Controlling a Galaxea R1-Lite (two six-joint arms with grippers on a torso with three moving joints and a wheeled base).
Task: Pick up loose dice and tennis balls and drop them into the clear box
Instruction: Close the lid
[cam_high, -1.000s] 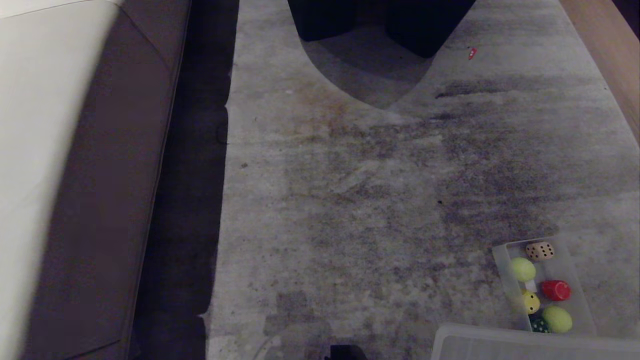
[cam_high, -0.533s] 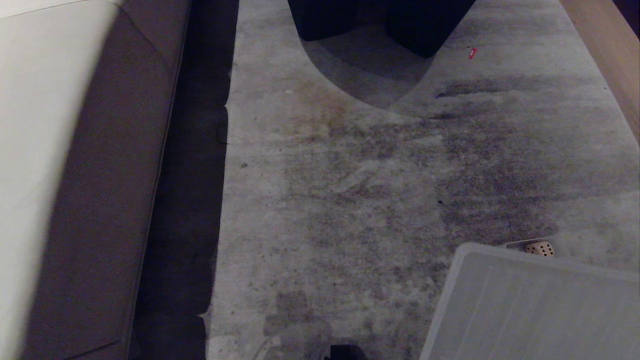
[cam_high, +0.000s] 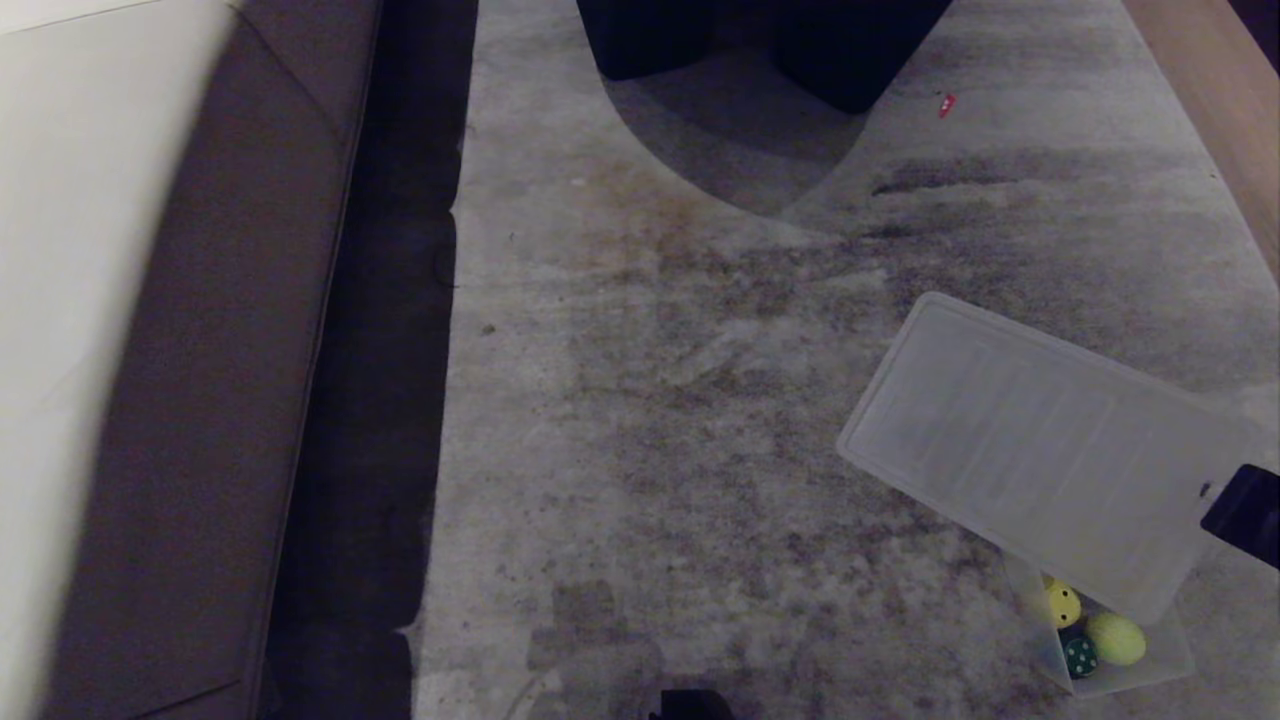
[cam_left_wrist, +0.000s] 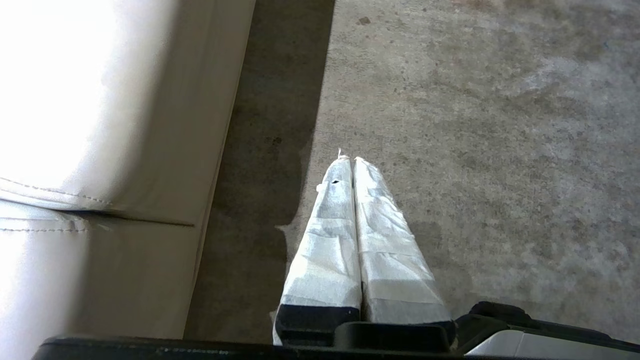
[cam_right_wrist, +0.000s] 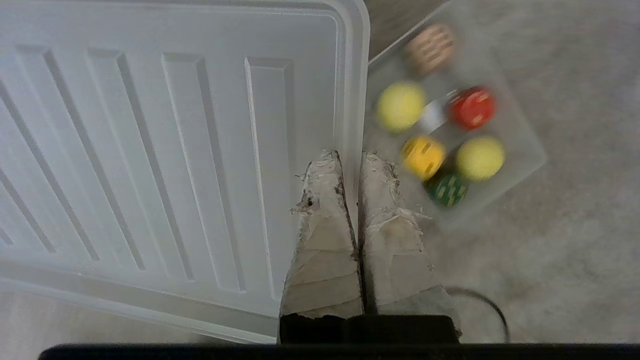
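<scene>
Fingers of the right gripper are pinching the ribbed lid's rim, carrying it over the clear box, presumably to cover the dice and tennis balls inside; left gripper is idling closed.

The right gripper points downward at lower centre of its wrist view, jaws pinched together. The left gripper hangs low, jaws closed, empty.
</scene>
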